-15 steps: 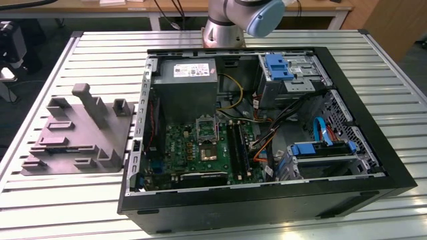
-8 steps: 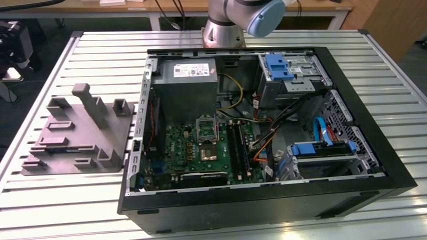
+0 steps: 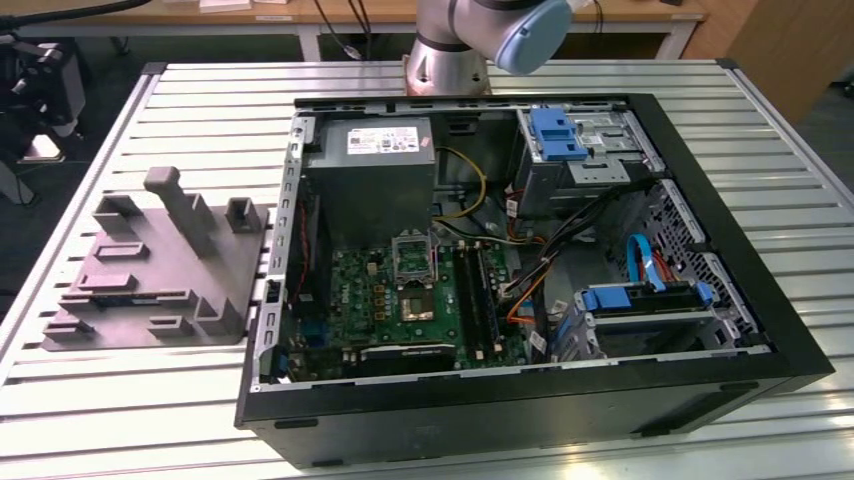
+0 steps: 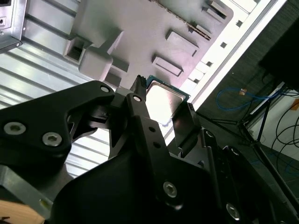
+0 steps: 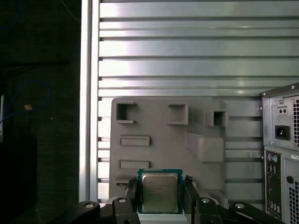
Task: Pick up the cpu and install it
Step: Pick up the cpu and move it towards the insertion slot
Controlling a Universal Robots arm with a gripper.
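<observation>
Grey plastic fixture (image 3: 140, 290) with posts and slots lies on the ribbed metal worktop (image 3: 120, 410) beside an open computer case (image 3: 747, 330) in the exterior view. In the second wrist view, the black pincer (image 4: 163, 105) is closed on the cpu (image 4: 164, 95), a small square with a smooth silvery lid. In the first wrist view it hangs over the fixture, clamped by opposite edges; probably light, stiff and delicate.

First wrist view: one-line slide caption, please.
Gripper holds the cpu above the grey plastic fixture on the slatted table.
</observation>
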